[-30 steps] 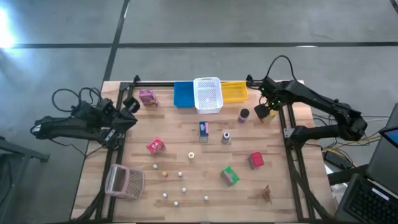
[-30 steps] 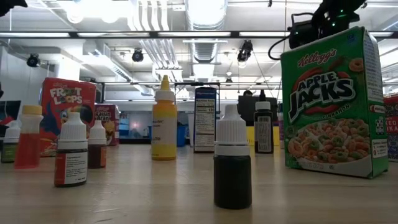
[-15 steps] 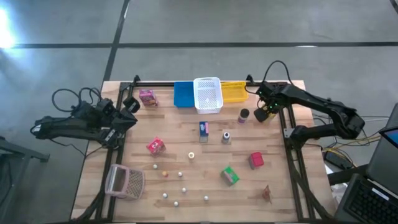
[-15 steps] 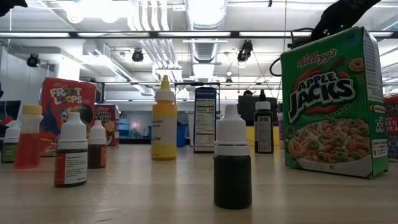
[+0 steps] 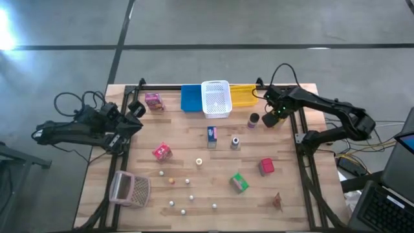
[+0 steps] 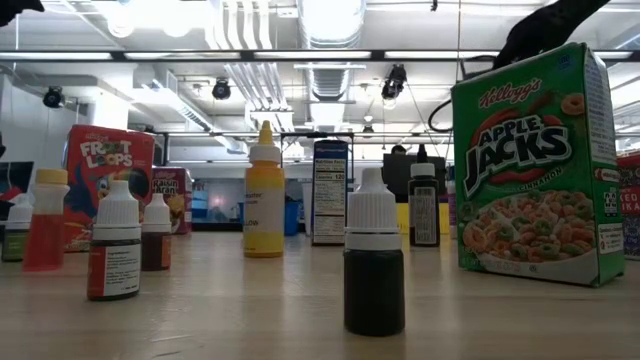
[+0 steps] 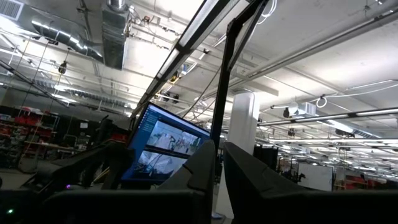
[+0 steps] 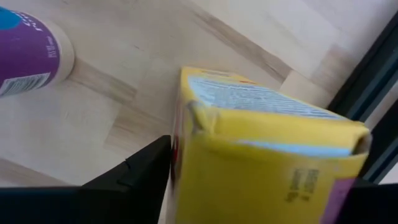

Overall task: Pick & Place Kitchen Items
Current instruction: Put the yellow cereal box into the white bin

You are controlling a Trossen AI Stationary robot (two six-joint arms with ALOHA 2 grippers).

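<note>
Two arms at one pale wooden table (image 5: 194,194), and only the right one is working. The left gripper (image 5: 134,118) is parked at the table's left edge with its fingers pressed together, well apart from every item. The blue plastic bin (image 5: 190,98), white mesh bin (image 5: 216,97) and yellow plastic bin (image 5: 244,95) sit in a row at the far edge, near the right arm. The right gripper (image 5: 274,115) is down at the table's right side, just beside the right frame rail. It is on the small yellow cardboard grocery box (image 8: 267,149), which rests on the wood. Key relation: the box is directly between the jaws, not ahead of them or off to one side. In the right wrist view the box's top edge runs from one dark finger (image 8: 143,171) across to the other, so the jaws bracket that length. The jaws are spread astride the box. I can't tell whether the pads are touching it yet, and it looks unlifted. The small purple-labelled jar (image 8: 25,56) stands just beside the box, toward table centre and clear of the fingers. My read is that the next move needs a squeeze and a straight lift. The risks are the box tipping and the rail being so close.
</note>
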